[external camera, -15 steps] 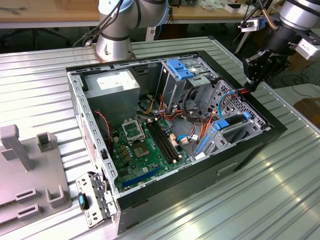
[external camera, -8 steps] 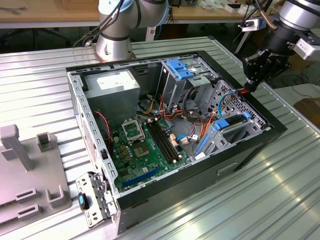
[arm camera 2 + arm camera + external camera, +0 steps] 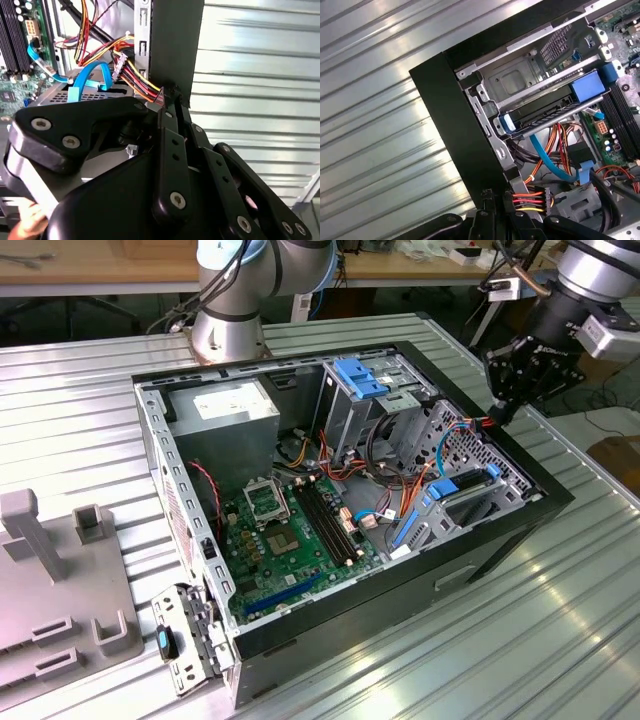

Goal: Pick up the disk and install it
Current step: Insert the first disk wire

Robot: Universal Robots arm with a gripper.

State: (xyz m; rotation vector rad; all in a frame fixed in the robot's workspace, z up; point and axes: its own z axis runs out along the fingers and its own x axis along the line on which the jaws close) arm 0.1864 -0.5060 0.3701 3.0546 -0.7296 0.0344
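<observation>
The disk (image 3: pixel 545 114), a dark drive with a blue carrier rail, lies in the drive bay at the corner of the open computer case (image 3: pixel 455 125). In the exterior view the disk (image 3: pixel 468 486) sits low in the bay on the exterior view's right. My gripper (image 3: pixel 500 412) hangs over the case's far right rim, above and behind the disk. In both wrist views its black fingers (image 3: pixel 172 107) stand together, nearly shut, tips at the case wall. The gripper (image 3: pixel 495 200) touches a bundle of red, yellow and black wires (image 3: pixel 530 197). The bundle is pinched between the fingertips.
A grey power-supply box (image 3: pixel 225 405) and a green motherboard (image 3: pixel 290 530) fill the case. A light-blue latch (image 3: pixel 360 375) tops the rear cage. A blue data cable (image 3: pixel 547 162) loops up behind the disk. A grey fixture (image 3: pixel 40 570) lies on the ribbed metal table (image 3: pixel 520 640).
</observation>
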